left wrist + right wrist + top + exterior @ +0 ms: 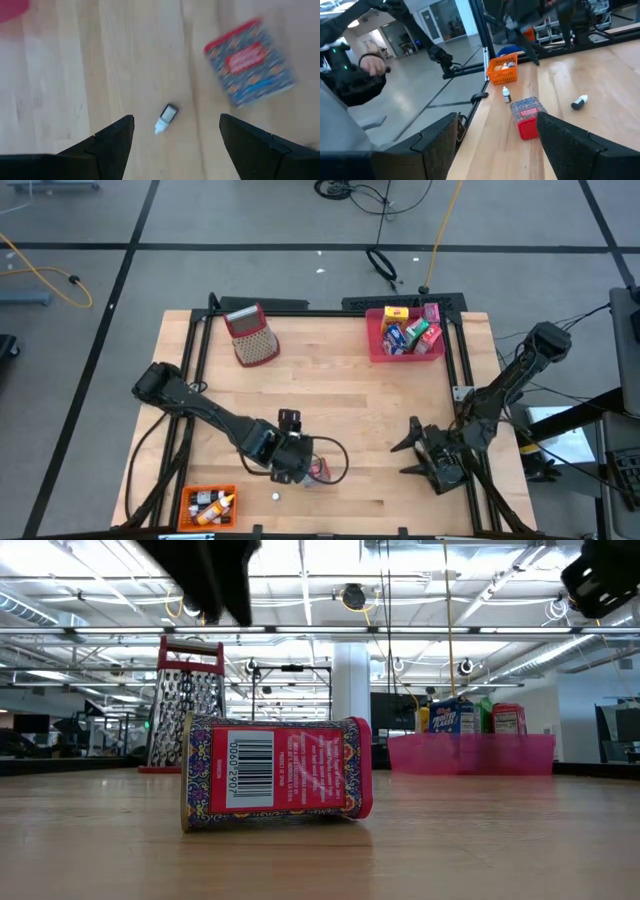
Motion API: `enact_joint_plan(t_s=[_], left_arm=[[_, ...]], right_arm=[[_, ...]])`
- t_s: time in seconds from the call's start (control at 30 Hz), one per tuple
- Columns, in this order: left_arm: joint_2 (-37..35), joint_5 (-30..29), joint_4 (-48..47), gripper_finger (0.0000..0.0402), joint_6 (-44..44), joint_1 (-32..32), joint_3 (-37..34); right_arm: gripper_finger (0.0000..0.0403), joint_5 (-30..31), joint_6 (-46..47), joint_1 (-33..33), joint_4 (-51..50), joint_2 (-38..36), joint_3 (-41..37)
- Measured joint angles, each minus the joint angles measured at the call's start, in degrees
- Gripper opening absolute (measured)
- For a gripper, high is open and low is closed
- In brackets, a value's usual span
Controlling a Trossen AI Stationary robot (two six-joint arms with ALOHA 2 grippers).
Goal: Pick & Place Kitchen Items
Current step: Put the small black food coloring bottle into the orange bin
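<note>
Our left gripper [172, 135] hangs released, jaws wide, over a tiny dark dropper bottle with a white cap [165, 118] lying flat, long axis slanted across them. Just beyond lies the red patterned tin [250, 62] on its side. Our right gripper [425, 455], open, waits well apart.

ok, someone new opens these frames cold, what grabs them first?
Probably the red patterned tin lying on its side on the bare wood near the table's front edge, filling the low view, with the left gripper hovering above it, jaws open. Next, the pink tray crammed with bright packets at the back right, and the red-topped grater standing at the back left.
</note>
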Motion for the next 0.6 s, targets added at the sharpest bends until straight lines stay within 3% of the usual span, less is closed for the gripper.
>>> enact_joint_plan(t_s=[0.27,0.6], left_arm=[[0.0,-0.1,1.1,0.0296,1.6,3.4,-8.5],[0.0,3.7,13.7,0.0296,9.9,8.0,-18.5]], right_arm=[[0.0263,-4.7,-1.7,-3.5,2.1,0.6,0.0],[0.0263,-4.7,-2.6,-3.7,2.0,0.6,0.0]])
